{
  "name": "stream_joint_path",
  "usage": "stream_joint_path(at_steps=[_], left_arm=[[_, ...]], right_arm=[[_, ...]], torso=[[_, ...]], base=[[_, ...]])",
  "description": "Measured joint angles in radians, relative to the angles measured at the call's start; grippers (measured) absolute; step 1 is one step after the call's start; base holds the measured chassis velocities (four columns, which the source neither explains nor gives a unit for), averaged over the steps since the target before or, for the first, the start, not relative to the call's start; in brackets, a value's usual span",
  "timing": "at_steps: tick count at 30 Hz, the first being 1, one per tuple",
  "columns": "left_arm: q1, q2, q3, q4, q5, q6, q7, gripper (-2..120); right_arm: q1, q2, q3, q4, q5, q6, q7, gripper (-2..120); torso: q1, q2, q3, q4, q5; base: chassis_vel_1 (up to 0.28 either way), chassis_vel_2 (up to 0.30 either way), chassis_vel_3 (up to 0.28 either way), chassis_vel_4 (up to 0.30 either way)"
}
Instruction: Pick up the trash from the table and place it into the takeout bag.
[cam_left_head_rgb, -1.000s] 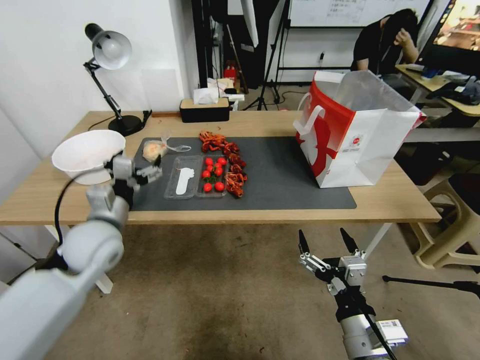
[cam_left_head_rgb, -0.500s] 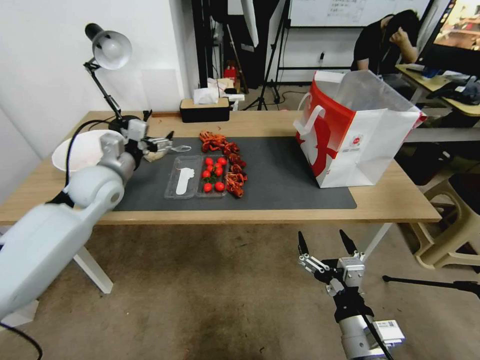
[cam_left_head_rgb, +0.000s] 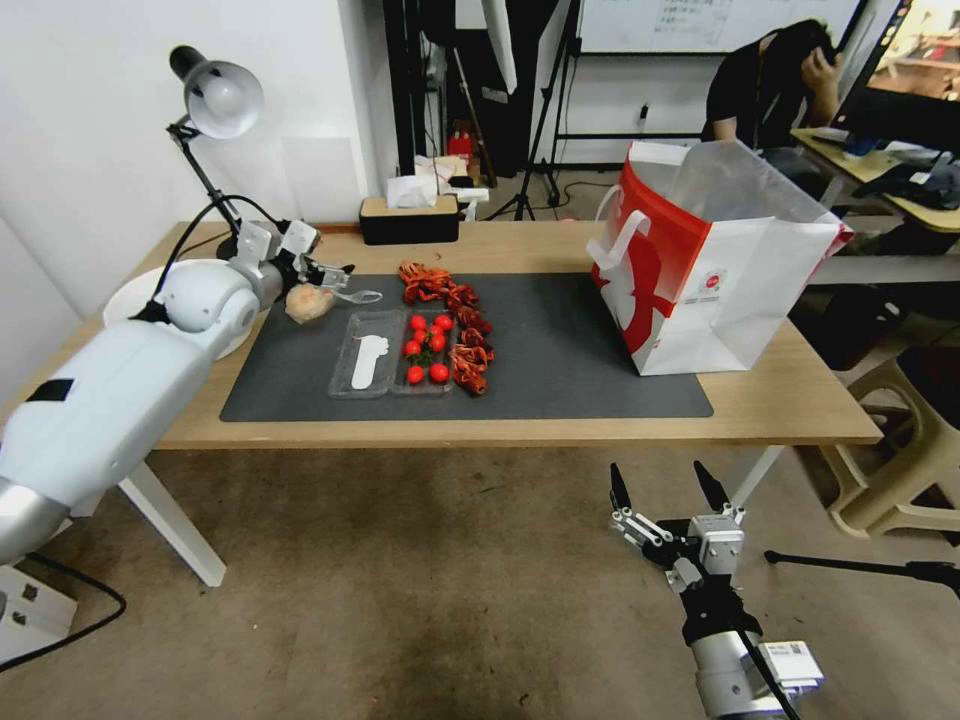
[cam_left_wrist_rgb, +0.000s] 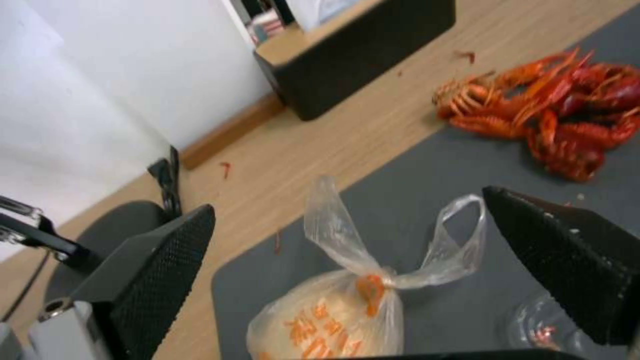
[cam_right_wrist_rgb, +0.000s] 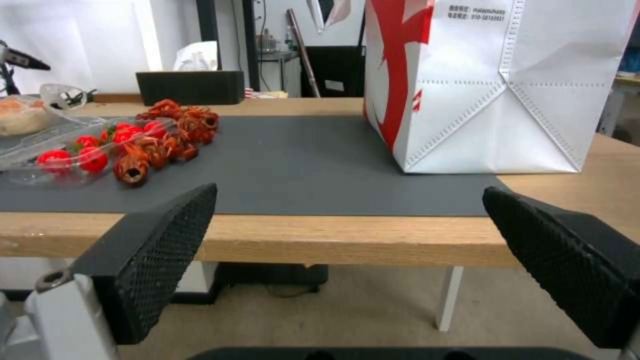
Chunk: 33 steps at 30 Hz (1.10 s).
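Observation:
A small knotted clear bag (cam_left_head_rgb: 308, 302) (cam_left_wrist_rgb: 333, 315) of trash lies at the left end of the dark mat (cam_left_head_rgb: 560, 340) on the table (cam_left_head_rgb: 780, 405). My left gripper (cam_left_head_rgb: 332, 278) (cam_left_wrist_rgb: 347, 207) hovers open just over it, one finger on each side of the knot and neither touching. A clear tray of cherry tomatoes (cam_left_head_rgb: 400, 352) (cam_right_wrist_rgb: 73, 150) and a heap of red crayfish shells (cam_left_head_rgb: 450, 310) (cam_left_wrist_rgb: 553, 115) lie mid-mat. The takeout bag (cam_left_head_rgb: 720, 270) (cam_right_wrist_rgb: 500, 85) stands open on the right. My right gripper (cam_left_head_rgb: 665, 490) (cam_right_wrist_rgb: 350, 192) waits open in front of the table's front edge.
A white bowl (cam_left_head_rgb: 125, 300) sits at the table's left end, partly behind my left arm. A desk lamp (cam_left_head_rgb: 215, 100) and a black tissue box (cam_left_head_rgb: 408, 218) stand along the far edge. A beige stool (cam_left_head_rgb: 900, 450) is at the right.
My left arm has swung from the table's front left corner away from me and to the right, ending over the knotted bag. The right gripper has sunk slightly.

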Motion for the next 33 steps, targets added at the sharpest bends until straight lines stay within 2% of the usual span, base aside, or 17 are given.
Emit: stream_joint_path(at_steps=[4,9,33], left_arm=[[-0.009,-0.009,0.003,0.027,0.019,0.035,0.047,100],[-0.015,-0.013,0.017,0.064,0.059,0.068,0.078,100],[-0.059,-0.056,0.078,0.215,0.121,0.077,0.094,100]], right_arm=[[0.0,0.0,0.0,-0.002,0.0,0.001,0.001,100],[0.0,-0.003,0.002,-0.004,0.001,0.002,0.001,100],[0.0,-0.001,0.0,-0.01,0.0,0.006,0.001,100]], torso=[[0.0,0.0,0.0,0.0,0.0001],[0.0,0.0,0.0,0.0001,-0.0003],[0.0,0.0,0.0,0.0,0.0]], base=[[0.0,0.0,0.0,0.0],[0.0,0.0,0.0,0.0],[0.0,0.0,0.0,0.0]])
